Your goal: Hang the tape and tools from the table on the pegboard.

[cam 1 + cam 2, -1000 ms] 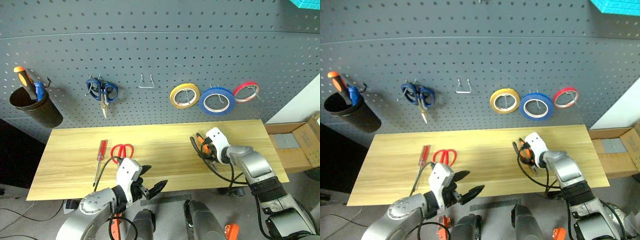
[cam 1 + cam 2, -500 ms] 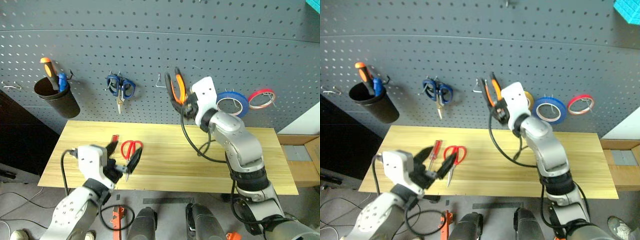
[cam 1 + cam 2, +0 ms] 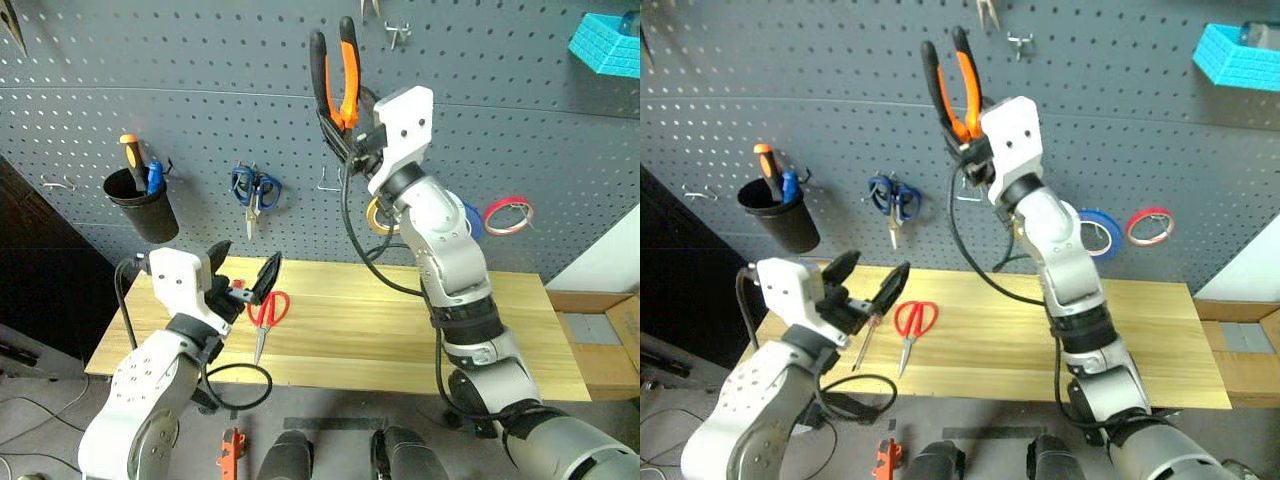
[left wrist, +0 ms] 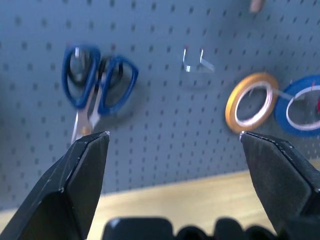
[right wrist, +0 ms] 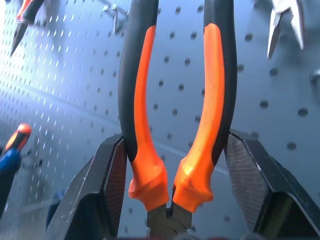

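Wooden table (image 3: 520, 330) up front, pegboard (image 3: 200, 100) behind, and we're working from the near side outward. Closest to us, our left gripper (image 3: 868, 285) is hovering over the table's left end with its jaws spread wide and nothing in them. Just past it, the red-handled scissors (image 3: 265, 312) and the screwdriver (image 3: 864, 334) are lying flat on the wood near that left end. Farther out, we're reaching our right gripper (image 5: 175, 175) up high in front of the pegboard, fingers clamped on the pliers (image 3: 334, 70), handles pointing up. Those look stiff and a bit heavy, so we're figuring a grip low on the rubbery handles is safest. Blue tape (image 3: 1098, 233) is hanging on the board already.
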`<state>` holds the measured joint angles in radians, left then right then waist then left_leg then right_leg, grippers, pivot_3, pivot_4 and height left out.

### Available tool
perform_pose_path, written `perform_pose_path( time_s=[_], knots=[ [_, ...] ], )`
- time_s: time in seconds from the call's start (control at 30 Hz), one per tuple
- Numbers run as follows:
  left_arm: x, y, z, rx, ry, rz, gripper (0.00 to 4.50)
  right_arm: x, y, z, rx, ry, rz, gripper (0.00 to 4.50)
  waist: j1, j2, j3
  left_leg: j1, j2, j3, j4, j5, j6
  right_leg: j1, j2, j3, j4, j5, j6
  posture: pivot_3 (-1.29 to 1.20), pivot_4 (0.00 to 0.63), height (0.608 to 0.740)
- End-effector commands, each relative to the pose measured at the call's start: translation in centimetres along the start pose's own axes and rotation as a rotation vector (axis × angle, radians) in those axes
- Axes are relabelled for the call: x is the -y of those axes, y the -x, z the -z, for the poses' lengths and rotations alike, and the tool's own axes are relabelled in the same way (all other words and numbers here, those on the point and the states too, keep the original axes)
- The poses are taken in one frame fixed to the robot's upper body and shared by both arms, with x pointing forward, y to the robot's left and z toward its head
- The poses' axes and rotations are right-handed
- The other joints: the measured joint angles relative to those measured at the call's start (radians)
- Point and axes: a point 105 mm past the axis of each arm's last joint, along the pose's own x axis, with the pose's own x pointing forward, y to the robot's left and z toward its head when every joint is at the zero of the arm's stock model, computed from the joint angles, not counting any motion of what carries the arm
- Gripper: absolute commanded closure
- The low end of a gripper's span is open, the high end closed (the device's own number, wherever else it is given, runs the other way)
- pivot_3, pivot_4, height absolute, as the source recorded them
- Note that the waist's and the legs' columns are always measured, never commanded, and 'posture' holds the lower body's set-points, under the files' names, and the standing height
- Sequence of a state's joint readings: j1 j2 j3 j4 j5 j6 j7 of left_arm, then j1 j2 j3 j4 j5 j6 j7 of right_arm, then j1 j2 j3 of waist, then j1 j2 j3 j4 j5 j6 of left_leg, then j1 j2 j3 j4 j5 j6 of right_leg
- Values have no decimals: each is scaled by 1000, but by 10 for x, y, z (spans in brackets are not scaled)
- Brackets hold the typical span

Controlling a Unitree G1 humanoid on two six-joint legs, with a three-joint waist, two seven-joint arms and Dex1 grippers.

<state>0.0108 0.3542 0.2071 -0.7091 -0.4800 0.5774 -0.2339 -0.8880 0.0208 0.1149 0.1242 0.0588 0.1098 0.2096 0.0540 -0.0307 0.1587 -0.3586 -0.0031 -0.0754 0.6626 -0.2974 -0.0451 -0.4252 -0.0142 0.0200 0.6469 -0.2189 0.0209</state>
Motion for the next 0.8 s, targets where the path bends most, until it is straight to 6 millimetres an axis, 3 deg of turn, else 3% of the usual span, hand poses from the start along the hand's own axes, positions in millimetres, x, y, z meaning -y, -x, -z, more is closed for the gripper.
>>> perform_pose_path(
  time_s=[0.03, 0.23, 0.47, 0.8],
  knots=[
    [-3, -8, -9, 32, -35, 17, 0, -3, -15, -15, 98, -4, 21, 2089, -2, 1, 1, 4, 1, -1, 0, 0, 0, 3, 0, -1, 0, -1, -1, 245, 119, 740],
    [-6, -23, -9, 18, -40, 37, 0, -4, -29, 3, 83, -29, 45, 2089, -2, 4, 15, 3, 0, -4, -1, 0, 1, 3, 1, -3, 1, -2, -3, 251, 198, 740],
    [-4, -21, -5, -28, -45, 70, 0, -3, -32, 23, 48, -30, 71, 2089, -3, 6, 61, -4, 0, -6, -1, 0, 1, -2, -1, -4, 1, -2, -4, 255, 264, 740],
    [-1, -26, -4, -63, -32, 110, 0, 0, -14, 53, -25, 78, 102, 2089, -6, 8, 112, -5, 0, -8, 0, 1, 1, -5, -5, -6, 6, -3, -5, 239, 318, 740]
  ],
)
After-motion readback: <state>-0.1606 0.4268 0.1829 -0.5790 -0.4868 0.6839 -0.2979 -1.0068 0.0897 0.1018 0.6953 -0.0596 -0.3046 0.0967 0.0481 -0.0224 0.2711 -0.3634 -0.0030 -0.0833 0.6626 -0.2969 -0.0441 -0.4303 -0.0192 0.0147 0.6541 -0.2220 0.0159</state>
